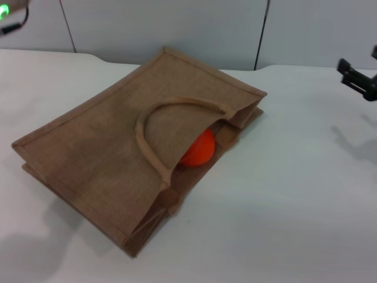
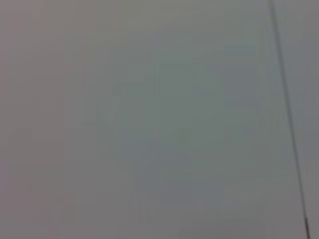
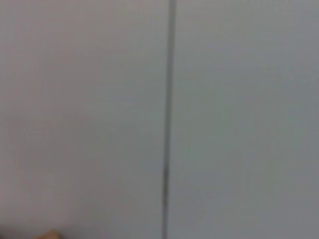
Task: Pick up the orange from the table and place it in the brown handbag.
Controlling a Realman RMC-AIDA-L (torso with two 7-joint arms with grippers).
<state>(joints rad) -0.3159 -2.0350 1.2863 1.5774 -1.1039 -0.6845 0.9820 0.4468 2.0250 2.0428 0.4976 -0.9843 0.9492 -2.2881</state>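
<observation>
table [image 1: 283,224]: from my head camera i see the plain white top, bare in the near part, running back to a pale panelled wall.
brown handbag [image 1: 100,153]: lies flat on its side near the middle of the table, mouth turned toward my right, one loop handle [image 1: 154,131] arching over the opening.
orange [image 1: 198,148]: sits just inside the bag's mouth, under the handle; only part of its rounded side shows, the rest is covered by the upper panel of jute.
right gripper [image 1: 358,79]: dark fingers at the far right edge of the head view, raised above the table and well apart from the orange and the bag; it grasps nothing i can see, but it is cut by the edge and i cannot tell how the fingers stand.
left gripper [image 1: 8,13]: only a dark bit with a green light in the far upper left corner, well away from the bag; i cannot tell the fingers' state.
wrist views: both show mostly the blurred grey wall with a dark seam; a bit of the bag at the lower left edge of the right one, no fingers, no orange.
</observation>
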